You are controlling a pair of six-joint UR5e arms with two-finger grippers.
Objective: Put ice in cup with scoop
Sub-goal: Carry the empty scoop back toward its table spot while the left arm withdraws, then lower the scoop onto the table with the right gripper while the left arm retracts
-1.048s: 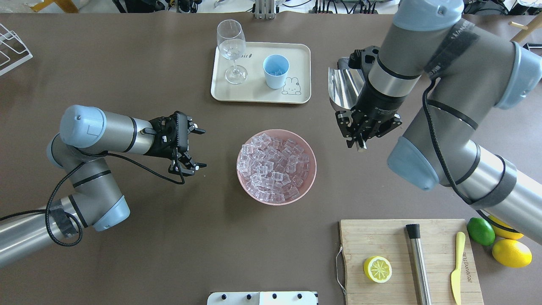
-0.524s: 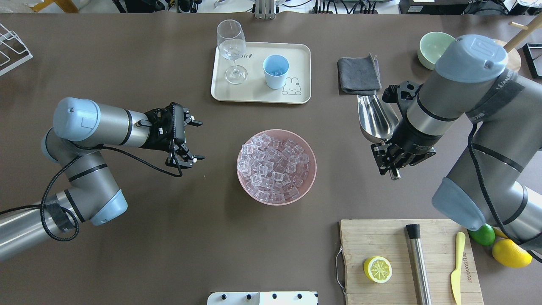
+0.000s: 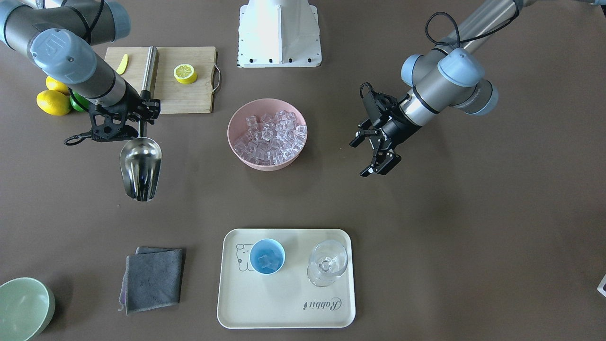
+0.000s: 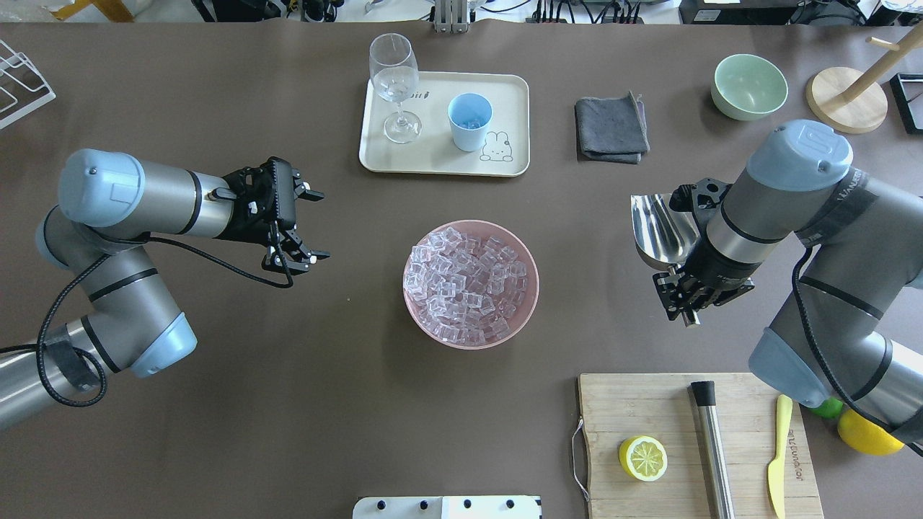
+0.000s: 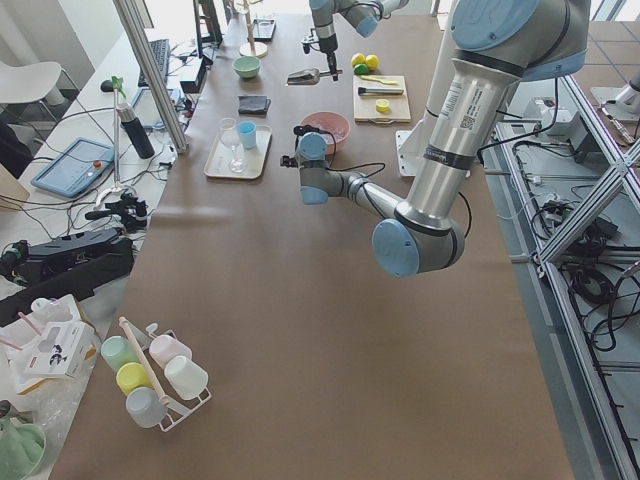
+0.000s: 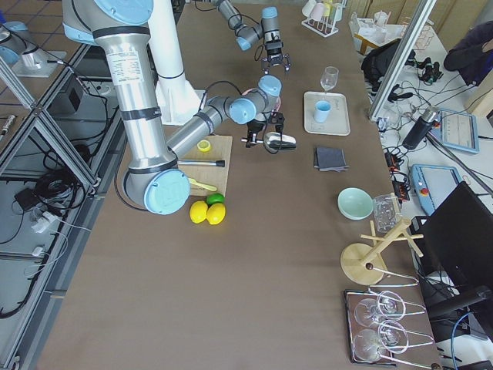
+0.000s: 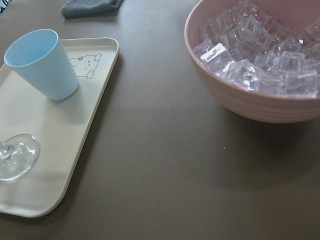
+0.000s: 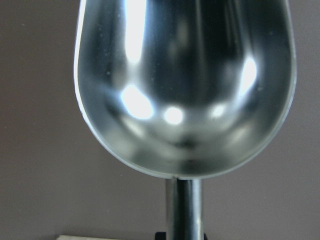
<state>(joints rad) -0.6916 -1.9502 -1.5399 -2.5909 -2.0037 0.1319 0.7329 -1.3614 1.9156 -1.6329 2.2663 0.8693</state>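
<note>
The ice [image 4: 470,285] fills a pink bowl [image 4: 531,303] at the table's middle and also shows in the left wrist view [image 7: 260,55]. The light-blue cup [image 4: 469,121] stands on a cream tray [image 4: 505,162], with a few cubes inside [image 3: 266,260]. My right gripper [image 4: 683,301] is shut on the handle of the steel scoop [image 4: 662,229], to the right of the bowl. The scoop's trough [image 8: 185,85] is empty. My left gripper [image 4: 317,225] is open and empty, left of the bowl.
A stemmed glass [image 4: 394,86] shares the tray. A grey cloth [image 4: 611,130] and a green bowl [image 4: 748,86] lie at the far right. A cutting board [image 4: 649,411] with a lemon half, steel cylinder and yellow knife is near right.
My right arm has carried the empty scoop from beside the tray to the right and back toward the robot. My left gripper has drawn left, away from the bowl, still open.
</note>
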